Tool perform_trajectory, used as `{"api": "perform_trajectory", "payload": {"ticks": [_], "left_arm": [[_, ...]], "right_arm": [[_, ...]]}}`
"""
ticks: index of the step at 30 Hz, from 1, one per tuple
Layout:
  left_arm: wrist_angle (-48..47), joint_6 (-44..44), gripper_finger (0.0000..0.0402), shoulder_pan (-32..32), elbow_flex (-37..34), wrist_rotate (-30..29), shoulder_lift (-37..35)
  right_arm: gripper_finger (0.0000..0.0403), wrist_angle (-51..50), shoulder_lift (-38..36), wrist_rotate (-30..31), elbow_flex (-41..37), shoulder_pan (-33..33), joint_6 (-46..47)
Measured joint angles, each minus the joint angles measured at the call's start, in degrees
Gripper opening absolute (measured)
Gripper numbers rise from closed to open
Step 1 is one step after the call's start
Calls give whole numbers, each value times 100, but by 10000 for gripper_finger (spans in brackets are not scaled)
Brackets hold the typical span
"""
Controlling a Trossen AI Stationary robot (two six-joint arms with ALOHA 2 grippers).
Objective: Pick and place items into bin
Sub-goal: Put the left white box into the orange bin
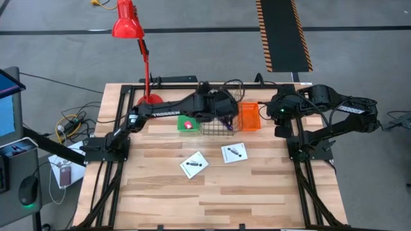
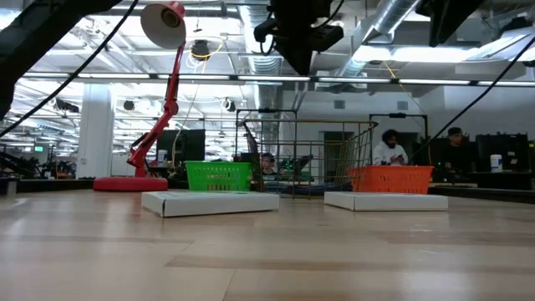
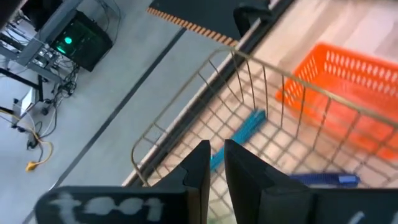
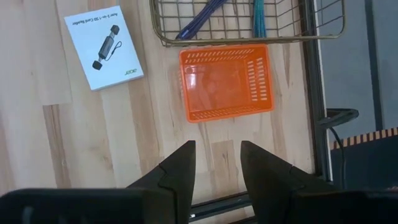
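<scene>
My left gripper [image 3: 216, 155] hovers over the wire bin [image 1: 215, 127] at the table's far middle, its fingers a narrow gap apart with nothing between them. In the bin lie a teal marker [image 3: 245, 132] and a blue-purple strap [image 3: 323, 179]. Two thin white boxes [image 1: 192, 165] [image 1: 234, 153] with printed card readers lie flat on the table, nearer than the bin. A small red block [image 1: 187, 124] sits in the green basket [image 1: 187, 119] left of the bin. My right gripper [image 4: 217, 152] hangs open above the table's far right, near the orange basket [image 4: 227, 81].
A red desk lamp [image 1: 131, 32] stands at the far left, its base [image 1: 151, 98] on the table. The orange basket [image 1: 249, 117] stands right of the wire bin. Bare wood stretches across the near half of the table [image 1: 212, 199].
</scene>
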Motion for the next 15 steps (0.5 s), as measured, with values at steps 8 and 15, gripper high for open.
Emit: {"api": "perform_trajectory", "payload": {"ticks": [8,15], "left_arm": [[-1234,-476,36,-610,-94,-35,-8],[-1952,-945,36,-1543,-412,-912,-26]], "right_arm": [[121,2,6,-21,-200,7,565],[121,504,-262,-542,-1402,115,807]]}}
